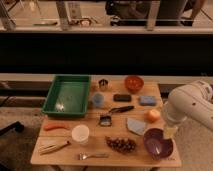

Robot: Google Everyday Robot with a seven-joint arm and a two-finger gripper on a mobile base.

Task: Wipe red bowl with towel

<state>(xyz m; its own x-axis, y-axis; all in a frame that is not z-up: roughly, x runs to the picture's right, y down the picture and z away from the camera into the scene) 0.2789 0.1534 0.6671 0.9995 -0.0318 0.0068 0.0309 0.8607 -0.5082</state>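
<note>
A light wooden table [65, 157] stands before a dark low wall, spread with kitchen things. The robot's bulky white arm [192, 106] reaches in from the right edge of the scene. A deep green tray [65, 95] fills the table's far left part.

The dark purple bowl [157, 143] sits at the near right corner, and the gripper [170, 131] hangs at that bowl's right rim, its pale tip pointing down (whether it is wide or narrow cannot be told, and nothing is seen in its hold). The red bowl [133, 82] stands at the far edge, right of centre, well apart from the gripper. The towel [135, 126], a flat grey-blue cloth, lies just left of the purple bowl and near the gripper, well apart from the red bowl.

A bright blue block [147, 100] lies between the red bowl and the arm. A white cup [80, 134] stands left of centre, with a bunch of dark grapes [121, 145] to its right. An orange fruit [153, 115] rests beside the towel's right corner. An orange carrot [55, 126] lies in front of the tray, and a fork [92, 156] lies along the near edge.
</note>
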